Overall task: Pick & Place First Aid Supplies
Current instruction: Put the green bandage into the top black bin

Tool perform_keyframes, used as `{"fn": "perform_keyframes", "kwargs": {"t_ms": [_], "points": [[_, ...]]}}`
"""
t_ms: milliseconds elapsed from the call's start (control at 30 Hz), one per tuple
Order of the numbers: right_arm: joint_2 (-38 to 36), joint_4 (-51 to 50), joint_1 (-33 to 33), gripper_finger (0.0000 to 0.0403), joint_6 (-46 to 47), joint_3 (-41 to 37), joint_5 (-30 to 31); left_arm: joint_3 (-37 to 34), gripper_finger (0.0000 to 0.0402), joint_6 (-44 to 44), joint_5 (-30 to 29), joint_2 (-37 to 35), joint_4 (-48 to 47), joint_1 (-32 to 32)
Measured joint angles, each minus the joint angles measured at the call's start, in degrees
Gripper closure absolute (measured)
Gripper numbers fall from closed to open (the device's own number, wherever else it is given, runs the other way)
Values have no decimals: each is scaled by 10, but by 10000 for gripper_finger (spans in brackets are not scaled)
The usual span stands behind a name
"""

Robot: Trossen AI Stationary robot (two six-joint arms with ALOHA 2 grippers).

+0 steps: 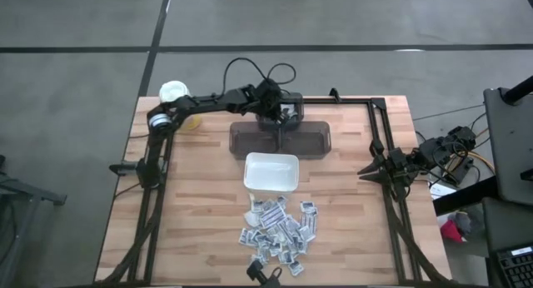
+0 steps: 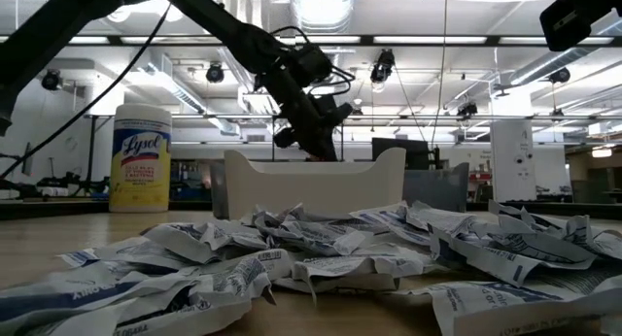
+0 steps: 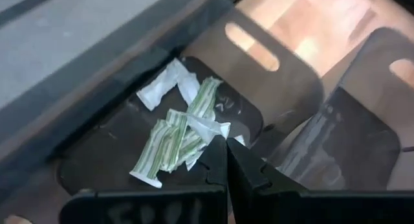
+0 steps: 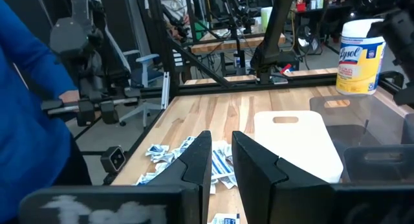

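Observation:
The first aid supplies (image 1: pixel 279 230) lie in a loose heap of small white packets with blue print near the table's front edge, also low in the low view (image 2: pixel 321 258). Just behind them stands the white dish (image 1: pixel 271 173). Behind the dish is a dark see-through bin (image 1: pixel 316 141). My left gripper (image 3: pixel 226 143) hangs shut over this bin, slanting down, above several white and green-striped packets (image 3: pixel 171 143) on the bin's floor. My right gripper (image 4: pixel 222 153) waits at the table's right edge (image 1: pixel 366 171), open, nothing between its fingers. My left gripper's shut fingertips (image 3: pixel 220 153) stand right in front of a white packet (image 3: pixel 206 128) in the bin. White shows on both sides of the tips. I cannot tell whether they touch or hold it.
A yellow canister with a white lid (image 1: pixel 175 95) stands at the table's far left corner. Black frame rails (image 1: pixel 379 130) run along the table's sides. In the right wrist view a person in a blue sleeve (image 4: pixel 26 120) stands beside the table.

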Motion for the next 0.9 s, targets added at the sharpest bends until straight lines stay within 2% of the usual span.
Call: {"fn": "perform_keyframes", "kwargs": {"t_ms": [900], "points": [[0, 0, 0, 344, 0, 0, 0, -8, 393, 6, -2, 15, -1, 12]]}}
